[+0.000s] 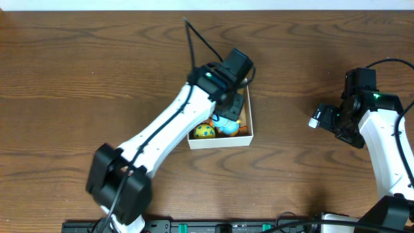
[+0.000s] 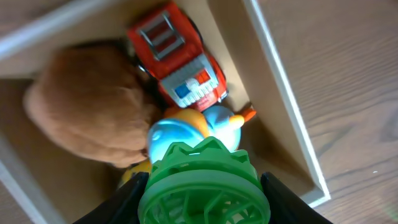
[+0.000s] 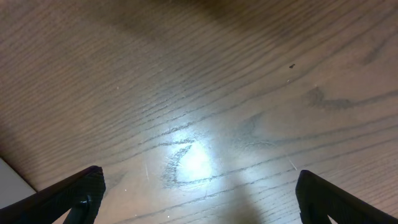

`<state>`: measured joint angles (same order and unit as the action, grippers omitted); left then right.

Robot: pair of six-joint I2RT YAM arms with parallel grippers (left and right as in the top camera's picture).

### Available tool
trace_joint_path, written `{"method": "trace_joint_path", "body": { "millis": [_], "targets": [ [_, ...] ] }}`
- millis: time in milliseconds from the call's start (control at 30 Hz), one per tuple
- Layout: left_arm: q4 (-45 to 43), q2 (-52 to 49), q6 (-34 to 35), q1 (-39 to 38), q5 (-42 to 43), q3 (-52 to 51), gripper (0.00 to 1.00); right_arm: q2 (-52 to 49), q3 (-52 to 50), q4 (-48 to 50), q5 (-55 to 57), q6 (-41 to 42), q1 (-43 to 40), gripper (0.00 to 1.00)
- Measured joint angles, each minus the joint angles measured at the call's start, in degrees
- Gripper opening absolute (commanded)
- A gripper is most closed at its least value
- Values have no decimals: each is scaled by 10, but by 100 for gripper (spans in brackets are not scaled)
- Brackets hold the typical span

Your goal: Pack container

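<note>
Just under green toy [image 2: 205, 186]: blue figure [image 2: 180, 134], red truck [image 2: 177, 59], brown plush [image 2: 87, 106] in container [image 2: 283, 93]

You had one container [image 1: 220, 142], one red truck [image 2: 177, 59], one brown plush [image 2: 87, 102], one blue-orange figure [image 2: 186, 134], one yellow ball [image 1: 206, 132] and one green piece [image 2: 202, 186].

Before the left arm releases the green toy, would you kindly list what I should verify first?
1. Grip: left gripper shut on the green ribbed plastic toy: ok.
2. Position: toy above the white-walled cardboard container: ok.
3. Free floor below: the red toy truck, brown plush toy and blue-and-orange toy crowd it: not ok.
4. Drop height above those toys: cannot tell.
5. Right gripper open, apart from the container, over the bare wooden table: ok.
</note>
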<state>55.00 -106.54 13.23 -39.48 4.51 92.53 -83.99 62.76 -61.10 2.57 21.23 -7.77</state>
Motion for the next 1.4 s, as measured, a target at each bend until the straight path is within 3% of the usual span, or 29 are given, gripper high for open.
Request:
{"method": "trace_joint_path", "body": {
  "millis": [67, 200, 400, 933, 1200, 1400],
  "targets": [
    [0, -14, 0, -2, 0, -2, 30, 0, 0, 1, 0, 0, 0, 99],
    [0, -32, 0, -7, 2, -3, 59, 0, 0, 1, 0, 0, 0, 99],
    [0, -32, -5, -11, 5, -3, 84, 0, 0, 1, 0, 0, 0, 99],
    [15, -6, 2, 6, -10, -3, 95, 0, 0, 2, 0, -16, 2, 99],
    [15, 122, 3, 149, -29, -3, 99, 0, 32, 42, 7, -35, 89, 99],
    [15, 134, 3, 281, -36, -3, 98, 1, 86, 140, 9, -59, 168, 99]
  ]
}}
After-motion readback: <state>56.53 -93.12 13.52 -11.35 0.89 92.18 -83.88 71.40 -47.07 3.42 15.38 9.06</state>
